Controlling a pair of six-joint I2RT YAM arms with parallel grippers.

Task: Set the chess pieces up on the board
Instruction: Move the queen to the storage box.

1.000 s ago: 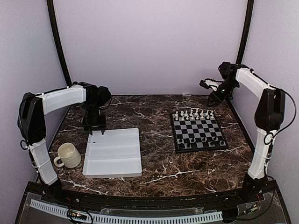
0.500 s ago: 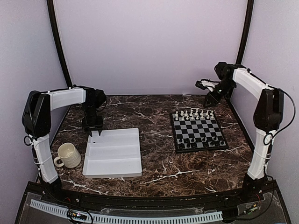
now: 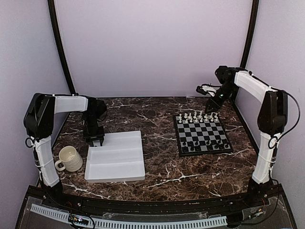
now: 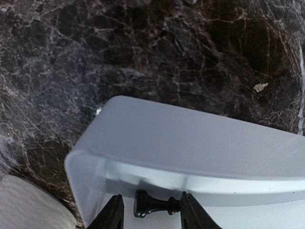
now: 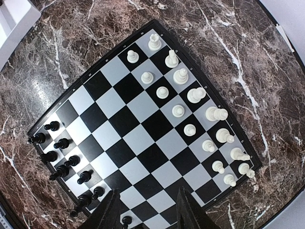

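Note:
The board (image 3: 202, 132) lies right of centre, with white chess pieces (image 3: 198, 116) along its far rows and black ones (image 3: 202, 146) along its near rows. My left gripper (image 3: 94, 139) is low over the far-left corner of the white tray (image 3: 116, 160). In the left wrist view it (image 4: 150, 215) is open, and a black chess piece (image 4: 153, 205) lies on its side on the tray floor between the fingers. My right gripper (image 3: 209, 106) hovers above the board's far edge. In the right wrist view it (image 5: 147, 212) is open and empty over the board (image 5: 143, 138).
A cream ribbed mug (image 3: 69, 158) stands just left of the tray and shows at the lower left of the left wrist view (image 4: 28, 205). The tray's raised wall (image 4: 200, 148) is right in front of the left fingers. The table is dark marble.
My left gripper has come nearer and lower, from behind the tray to its far-left corner. My right gripper has moved left and down toward the board's far edge.

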